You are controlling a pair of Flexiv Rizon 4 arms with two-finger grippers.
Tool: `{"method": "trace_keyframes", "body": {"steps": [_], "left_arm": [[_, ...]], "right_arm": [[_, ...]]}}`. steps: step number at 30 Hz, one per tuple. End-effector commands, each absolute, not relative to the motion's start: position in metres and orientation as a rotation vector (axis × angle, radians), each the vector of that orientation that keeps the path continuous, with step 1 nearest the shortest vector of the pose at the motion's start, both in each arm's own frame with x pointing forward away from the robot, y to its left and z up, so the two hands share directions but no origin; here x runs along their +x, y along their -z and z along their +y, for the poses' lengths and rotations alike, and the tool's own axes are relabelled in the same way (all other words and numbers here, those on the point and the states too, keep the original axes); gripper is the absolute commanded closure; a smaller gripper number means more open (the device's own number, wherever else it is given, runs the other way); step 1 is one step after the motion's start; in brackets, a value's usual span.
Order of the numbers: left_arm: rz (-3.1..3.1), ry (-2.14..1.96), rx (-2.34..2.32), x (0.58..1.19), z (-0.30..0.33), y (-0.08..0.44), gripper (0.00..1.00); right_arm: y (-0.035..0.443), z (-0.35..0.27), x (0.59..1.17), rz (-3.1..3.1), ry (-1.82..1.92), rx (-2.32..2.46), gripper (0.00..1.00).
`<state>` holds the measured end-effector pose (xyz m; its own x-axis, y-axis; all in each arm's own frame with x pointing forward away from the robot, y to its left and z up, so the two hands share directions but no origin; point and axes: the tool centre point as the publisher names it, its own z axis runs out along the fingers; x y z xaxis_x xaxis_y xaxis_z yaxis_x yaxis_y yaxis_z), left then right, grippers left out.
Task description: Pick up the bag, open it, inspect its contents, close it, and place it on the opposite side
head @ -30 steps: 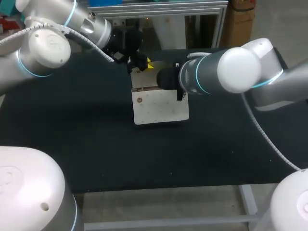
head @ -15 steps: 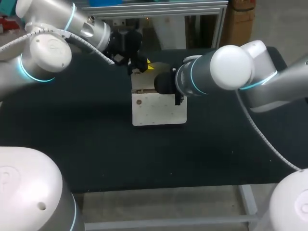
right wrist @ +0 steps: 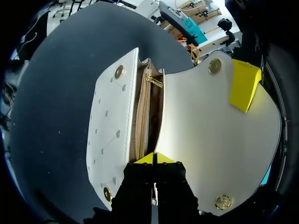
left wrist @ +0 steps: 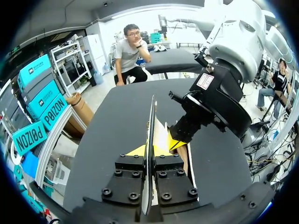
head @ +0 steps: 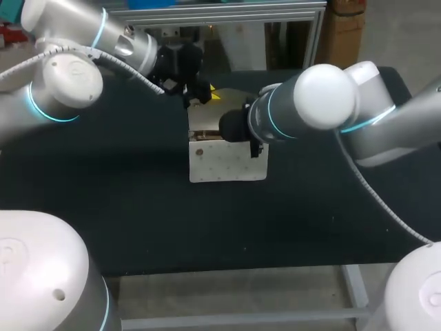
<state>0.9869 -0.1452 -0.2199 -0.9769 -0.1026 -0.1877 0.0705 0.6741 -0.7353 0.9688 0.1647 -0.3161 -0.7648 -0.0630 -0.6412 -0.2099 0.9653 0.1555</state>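
Two grips on one small bag (head: 227, 162) is the hazard I am watching. If either arm pulls away from the other, the load goes into the hinge line where the flap (right wrist: 219, 121) joins the body, and the thin panel could crease, tear, or slide out of a pinch. Should the flap slip free, I judge it would drop shut over the opening before the contents are properly seen. If the body slips instead, the bag would fall onto the black table (head: 124, 207) near its middle, short of the opposite side.

My left arm (head: 65, 83) comes in from the far left corner and bends down to the bag's rear edge. My right arm (head: 324, 96) reaches in across the middle, its wrist level above the bag's top.

The bag sits near the table's centre with its mouth open and its tan lining showing. The left gripper (left wrist: 152, 147) is clamped on the raised flap, which runs edge-on between its fingers. The right gripper (right wrist: 154, 158) has its yellow tips drawn together at the rim of the opening, and they appear pinched on the bag's thin wall there. A gold zip pull (right wrist: 153, 80) lies inside the mouth, and I cannot make out any contents past it.
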Motion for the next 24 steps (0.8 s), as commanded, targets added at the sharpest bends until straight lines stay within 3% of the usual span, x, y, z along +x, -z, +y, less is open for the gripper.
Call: {"method": "trace_keyframes", "body": {"steps": [1, 24], "left_arm": [[2.662, 1.195, -0.031, 0.9850, -0.1415, 0.2197, 1.00], [2.663, 1.196, -0.039, 0.9833, -0.1379, 0.2222, 1.00]], "right_arm": [[0.3358, 0.1671, 0.9599, 2.443, -0.264, -0.185, 1.00], [0.3418, 0.1692, 0.9550, 2.551, -0.259, -0.184, 1.00]]}}
